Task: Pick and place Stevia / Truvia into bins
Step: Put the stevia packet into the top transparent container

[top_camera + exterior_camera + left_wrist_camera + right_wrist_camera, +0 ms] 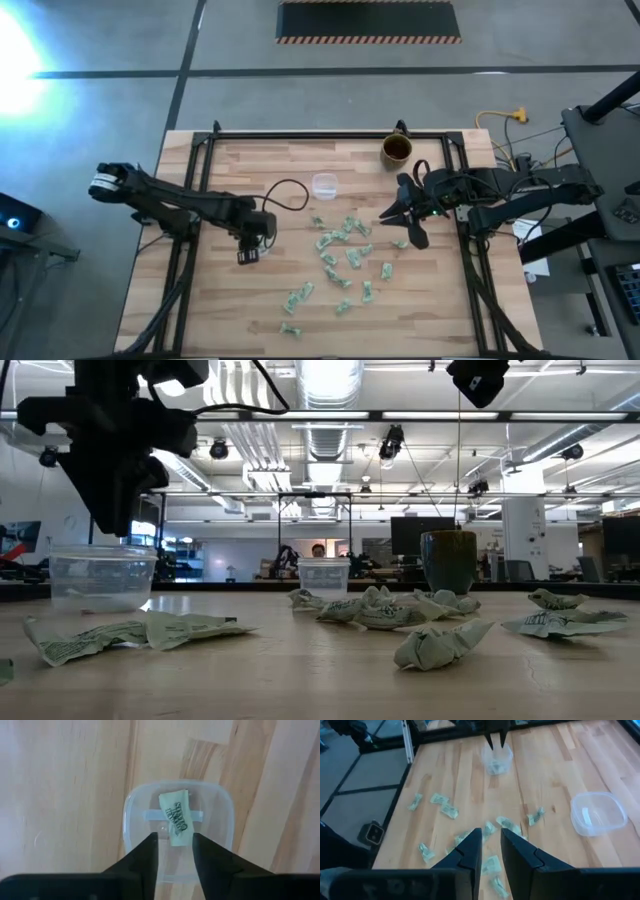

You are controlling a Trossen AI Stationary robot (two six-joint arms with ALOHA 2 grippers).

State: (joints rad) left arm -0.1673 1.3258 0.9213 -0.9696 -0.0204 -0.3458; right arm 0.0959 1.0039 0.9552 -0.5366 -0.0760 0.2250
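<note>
A clear cup (pixel 177 830) stands on the wooden table (pixel 200 300) at its left. One pale green sachet (pixel 176 817) lies inside it. My left gripper (pixel 175 840) hangs straight above this cup (pixel 256 243), pointing down, open, its fingertips on either side of the sachet's near end. A second clear cup (pixel 324 185) stands toward the far middle. Several crumpled sachets (pixel 345 255) lie loose in the middle. My right gripper (pixel 490 837) hovers above their right side (pixel 405 225), open by a narrow gap and holding nothing.
A brown mug (pixel 397 150) stands at the far edge, right of centre. A black frame (pixel 330 135) runs along the table's far edge and sides. Bare wood lies at the near left.
</note>
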